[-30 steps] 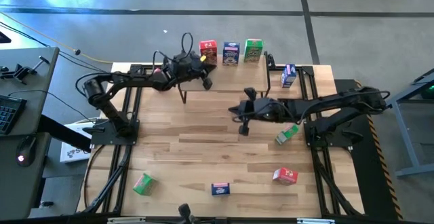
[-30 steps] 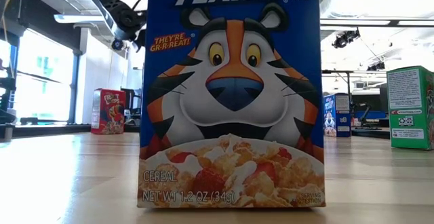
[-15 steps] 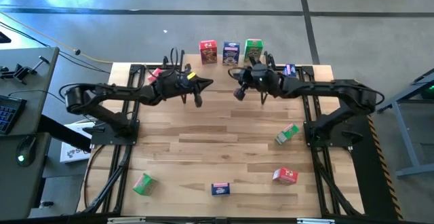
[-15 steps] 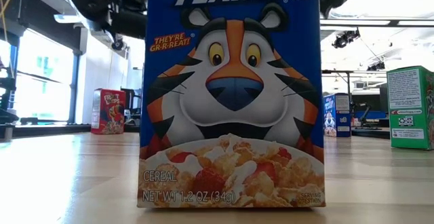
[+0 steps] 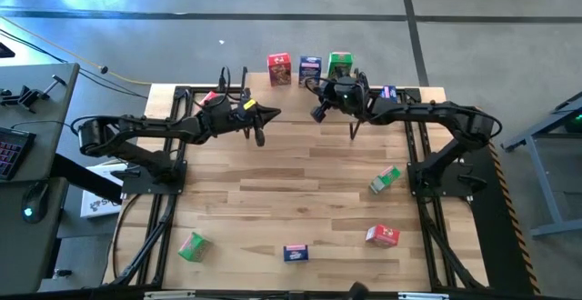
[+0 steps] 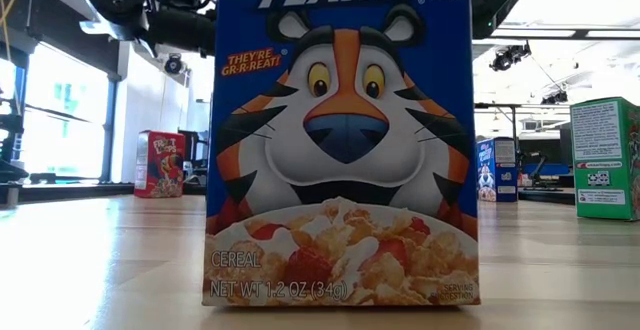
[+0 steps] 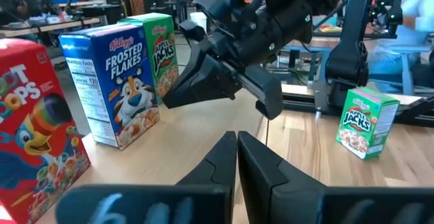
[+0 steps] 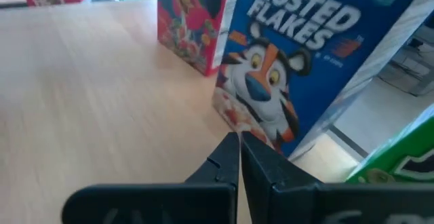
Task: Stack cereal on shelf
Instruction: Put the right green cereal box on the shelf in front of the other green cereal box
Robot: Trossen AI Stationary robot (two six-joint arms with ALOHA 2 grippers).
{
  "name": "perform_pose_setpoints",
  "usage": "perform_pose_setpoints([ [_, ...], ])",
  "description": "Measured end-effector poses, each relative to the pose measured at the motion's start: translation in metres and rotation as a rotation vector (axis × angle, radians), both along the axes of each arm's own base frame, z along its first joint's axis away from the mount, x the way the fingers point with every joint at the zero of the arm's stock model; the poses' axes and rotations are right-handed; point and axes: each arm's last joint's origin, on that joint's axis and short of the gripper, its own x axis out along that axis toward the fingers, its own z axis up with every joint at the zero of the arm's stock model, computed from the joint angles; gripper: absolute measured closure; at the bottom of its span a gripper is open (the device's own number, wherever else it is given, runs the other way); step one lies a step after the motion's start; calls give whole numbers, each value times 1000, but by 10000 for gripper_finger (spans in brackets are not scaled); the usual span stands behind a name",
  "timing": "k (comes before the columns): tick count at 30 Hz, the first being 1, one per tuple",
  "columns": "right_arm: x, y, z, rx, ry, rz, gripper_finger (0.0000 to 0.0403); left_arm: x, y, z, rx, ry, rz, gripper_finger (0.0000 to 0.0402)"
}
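Three cereal boxes stand upright in a row at the table's far edge: red, blue and green. More cereal boxes are scattered on the table: blue, green, red, blue and green. My right gripper is shut, slants down and points at the foot of the blue box in the row. My left gripper is shut, level, points toward the table's right, and touches nothing. The shelf is in view, under the row of boxes. My right gripper's shut fingertips stand right at the lower front of the blue box in the row, coming from the near right and slanting down. I cannot tell whether they touch it. The box stands upright on its base.
Black arm mounts stand at the table's left and right sides. In the low view the near blue box fills the middle and hides much of the table. Bare wood lies in the middle. A keyboard sits off the table's left.
My right gripper has swung from the table's middle toward the far edge, up to the row of standing boxes, tipping downward and staying shut. My left gripper has drawn back from the far edge toward the near left and turned toward the right, still shut. The boxes have kept still.
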Motion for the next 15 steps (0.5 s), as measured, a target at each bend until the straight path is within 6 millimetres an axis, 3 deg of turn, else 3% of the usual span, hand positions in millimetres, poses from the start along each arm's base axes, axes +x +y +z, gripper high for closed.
perform_pose_setpoints([
  [15,-1,-6,5,-7,-65,-5,403,0,0,-2,-21,11,1,394],
])
